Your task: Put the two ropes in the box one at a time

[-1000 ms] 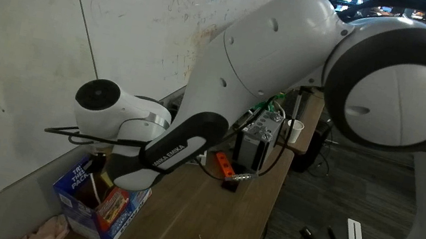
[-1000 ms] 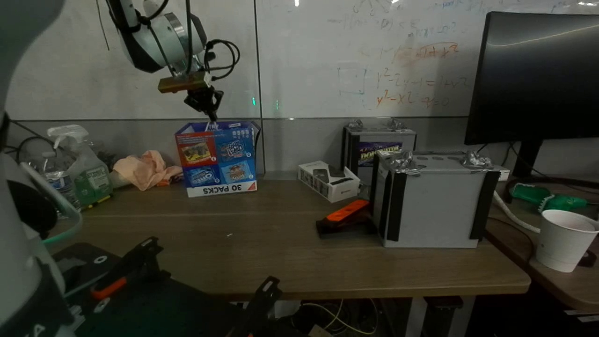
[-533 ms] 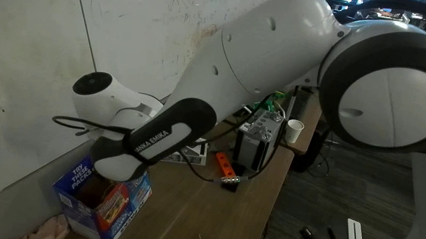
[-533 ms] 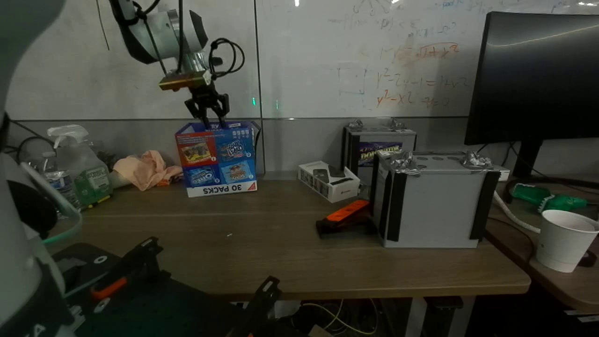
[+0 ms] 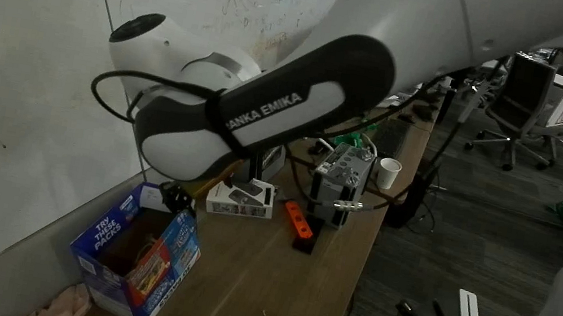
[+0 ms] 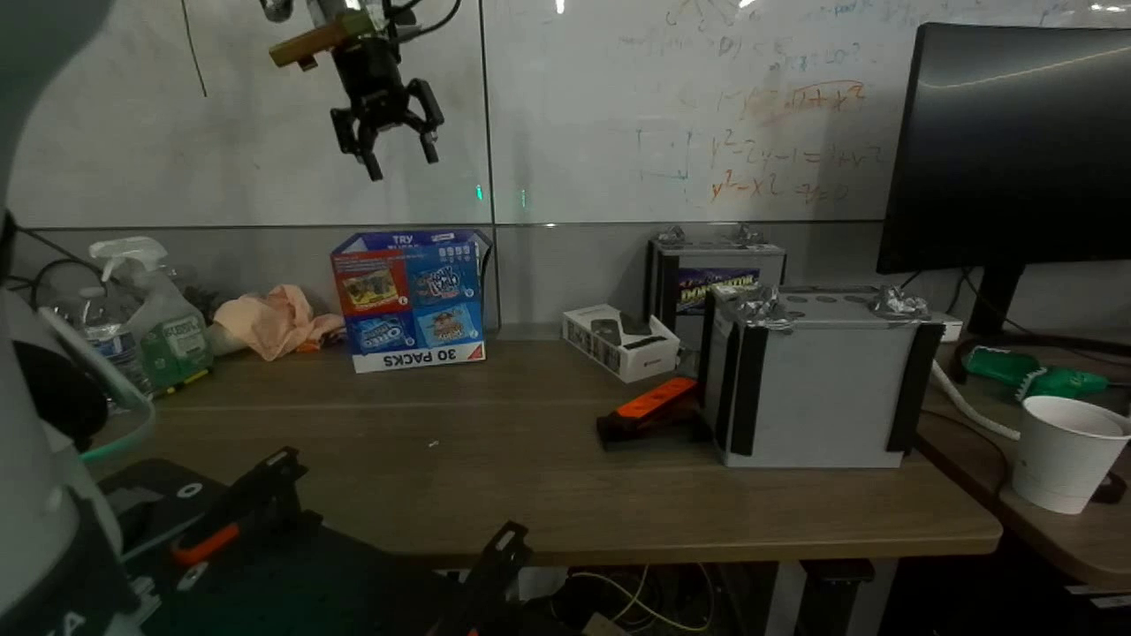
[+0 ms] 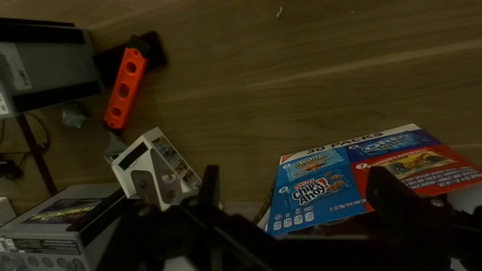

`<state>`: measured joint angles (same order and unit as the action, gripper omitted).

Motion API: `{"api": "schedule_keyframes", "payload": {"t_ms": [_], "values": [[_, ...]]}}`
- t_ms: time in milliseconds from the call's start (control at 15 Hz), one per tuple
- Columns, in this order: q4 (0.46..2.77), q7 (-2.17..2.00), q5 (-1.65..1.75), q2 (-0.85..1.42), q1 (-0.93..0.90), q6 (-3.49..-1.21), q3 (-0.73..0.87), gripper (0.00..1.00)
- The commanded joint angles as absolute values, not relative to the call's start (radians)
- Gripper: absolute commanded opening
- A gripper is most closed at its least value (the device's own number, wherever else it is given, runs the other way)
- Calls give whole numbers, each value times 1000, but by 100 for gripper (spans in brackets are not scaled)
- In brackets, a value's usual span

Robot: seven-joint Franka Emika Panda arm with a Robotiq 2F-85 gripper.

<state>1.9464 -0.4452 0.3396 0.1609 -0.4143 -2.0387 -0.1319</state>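
Note:
The blue printed box [image 6: 442, 284] stands upright on the table against the wall, its top uncovered. Deep inside it, a pale strand of rope [image 5: 149, 243] shows faintly in an exterior view. Whether one or both ropes lie there I cannot tell, since the box walls hide most of the inside. Above the box hangs my gripper [image 6: 403, 165], open and pointing down, with nothing between its fingers. In the wrist view the gripper [image 7: 293, 173] has its fingers spread wide, with the box [image 7: 312, 192] visible below and between them.
A white device box [image 6: 621, 343] sits right of the blue box, near an orange-handled tool [image 6: 654, 399] and a large grey case [image 6: 822, 380]. Left of it are a pinkish cloth [image 6: 274, 320] and a spray bottle [image 6: 168, 327]. The whiteboard [image 6: 601, 115] rises close behind.
My gripper has opened and let go of the white rope, which earlier hung from it into the box. The arm has then risen well above the box, which has stayed in place.

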Motion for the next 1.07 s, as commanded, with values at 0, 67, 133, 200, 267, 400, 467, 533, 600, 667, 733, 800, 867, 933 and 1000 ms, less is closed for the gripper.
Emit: {"api": "schedule_keyframes", "payload": {"t_ms": [0, 67, 133, 200, 267, 400, 467, 533, 600, 667, 733, 800, 867, 933, 1000], "values": [[2190, -387, 261, -89, -334, -2137, -168, 100], [2247, -358, 225, -148, -315, -2169, -170, 100], [2303, -311, 181, -202, -298, -2207, -167, 100], [2358, -253, 132, -258, -285, -2239, -160, 100], [2411, -197, 74, -315, -273, -2258, -147, 100], [2474, -57, -34, -421, -261, -2215, -112, 100], [2492, -4, -81, -472, -257, -2156, -91, 100], [2506, 21, -110, -523, -249, -2087, -72, 100], [2524, 22, -99, -579, -229, -2025, -67, 100], [2552, 6, -64, -641, -203, -2002, -70, 100], [2579, 9, -43, -696, -184, -2016, -67, 100], [2600, 1, -23, -753, -159, -1999, -64, 100], [2634, -3, 28, -811, -129, -2003, -74, 100], [2658, 16, 54, -868, -113, -1986, -64, 100], [2686, 29, 81, -925, -97, -1974, -53, 100]]}}
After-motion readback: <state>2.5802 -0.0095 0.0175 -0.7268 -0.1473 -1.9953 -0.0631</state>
